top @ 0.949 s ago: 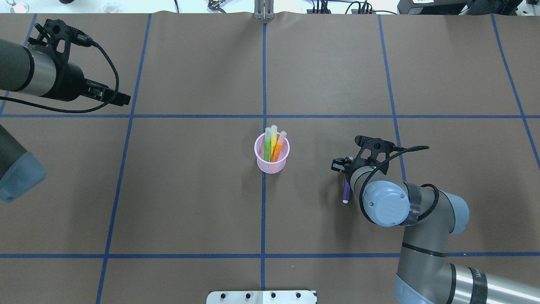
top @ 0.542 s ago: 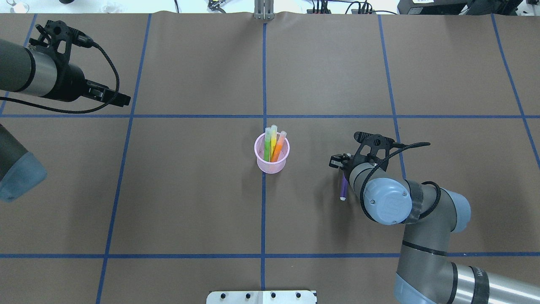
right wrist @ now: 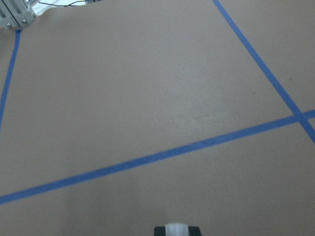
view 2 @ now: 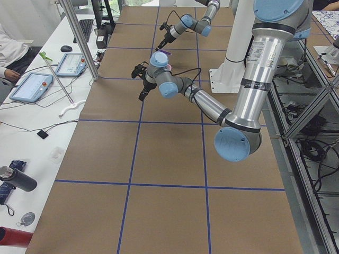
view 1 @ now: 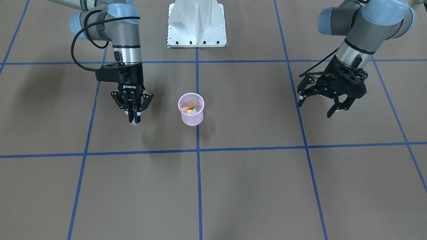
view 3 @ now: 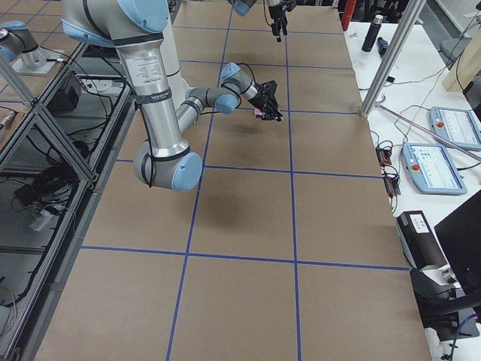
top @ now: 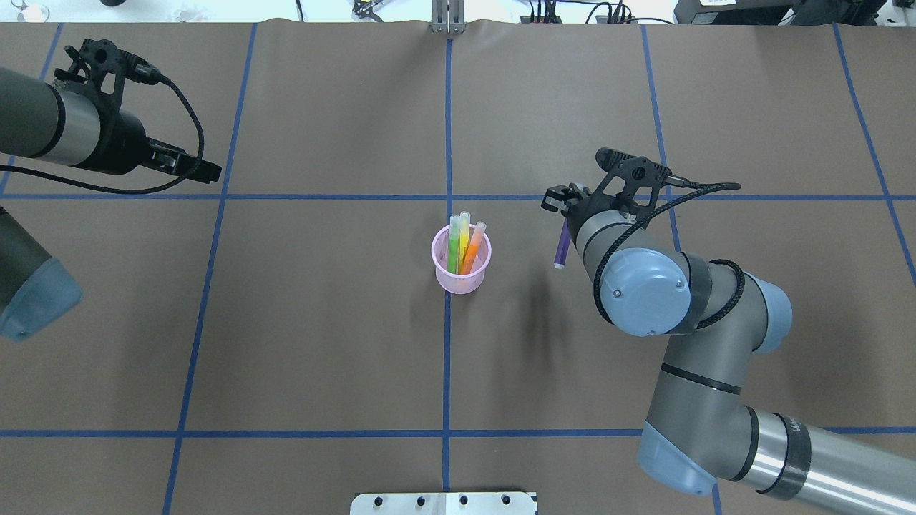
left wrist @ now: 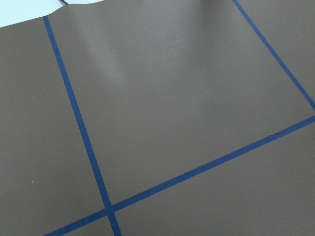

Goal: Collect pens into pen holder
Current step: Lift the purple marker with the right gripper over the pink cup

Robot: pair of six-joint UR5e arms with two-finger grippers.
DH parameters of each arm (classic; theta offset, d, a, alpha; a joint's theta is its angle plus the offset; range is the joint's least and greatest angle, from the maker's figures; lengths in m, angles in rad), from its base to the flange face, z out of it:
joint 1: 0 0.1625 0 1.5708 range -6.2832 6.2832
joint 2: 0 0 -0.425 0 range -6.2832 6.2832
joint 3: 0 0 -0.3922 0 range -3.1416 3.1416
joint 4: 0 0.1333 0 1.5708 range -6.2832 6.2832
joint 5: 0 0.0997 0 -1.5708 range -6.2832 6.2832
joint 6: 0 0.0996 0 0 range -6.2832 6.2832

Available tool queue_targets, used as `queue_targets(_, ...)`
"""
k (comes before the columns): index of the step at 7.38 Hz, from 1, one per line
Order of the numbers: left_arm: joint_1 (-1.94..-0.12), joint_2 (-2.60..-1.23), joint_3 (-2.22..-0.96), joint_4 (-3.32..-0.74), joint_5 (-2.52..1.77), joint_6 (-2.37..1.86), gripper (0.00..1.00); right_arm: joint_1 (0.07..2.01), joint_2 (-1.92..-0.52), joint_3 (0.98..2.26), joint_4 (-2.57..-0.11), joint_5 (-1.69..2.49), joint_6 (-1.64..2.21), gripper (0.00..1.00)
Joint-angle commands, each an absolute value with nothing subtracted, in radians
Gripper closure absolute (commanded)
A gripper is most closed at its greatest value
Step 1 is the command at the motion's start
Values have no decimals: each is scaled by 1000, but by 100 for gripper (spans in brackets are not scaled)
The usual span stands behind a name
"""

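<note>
The right gripper (view 1: pixel 133 116) had its fingers pinched together on a purple pen (top: pixel 562 247). The pen hung nearly level, lifted clear of the brown paper-covered table (top: pixel 322 343). It was apart from the pink mesh pen holder (top: pixel 461 280), on the robot's right of it. In the holder stood a green pen (top: pixel 454 247), a yellow pen (top: pixel 464 232) and an orange pen (top: pixel 473 250), leaning together. Well away on the other side, the left gripper (view 1: pixel 315 109) hung with its fingers spread wide.

The purple pen (top: pixel 562 248) is hidden in part by the right tool (view 1: pixel 134 119)
</note>
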State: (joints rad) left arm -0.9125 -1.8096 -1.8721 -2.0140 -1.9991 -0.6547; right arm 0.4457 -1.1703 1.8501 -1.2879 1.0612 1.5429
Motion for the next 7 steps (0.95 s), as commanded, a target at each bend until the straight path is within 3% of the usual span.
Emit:
queue_targets(1,-911,-1818,-1838,-2017,-2000,-653,0,427,-1106,1848,-1292,893,1565,100)
queue_targets(4,-911,-1818,-1825,-2020,-2002,-655,0,371,-1028,1826,-1369,705,1681,100)
queue_targets(7,-910,-1818,-1803,-2022,-2002,-652,0,319,-936,1676,-1411,582,1724,100)
